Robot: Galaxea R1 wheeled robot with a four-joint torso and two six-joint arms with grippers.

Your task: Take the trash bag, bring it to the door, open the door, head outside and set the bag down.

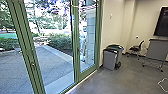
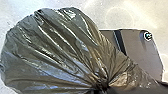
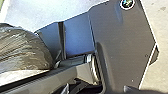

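Shiny dark-olive plastic trash bag [image 2: 55,52] was short of the tall green-framed glass door [image 1: 75,37]; gathered neck [image 2: 106,82] pinched by left pincer [image 2: 101,88]. Right pincer: couldn't tell. Likely soft, slippery, tearable; neck looked best hold.

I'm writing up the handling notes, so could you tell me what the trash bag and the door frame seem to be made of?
Trash bag: thin, glossy plastic, judging by its creases and highlights. Door frame: green, probably painted metal.
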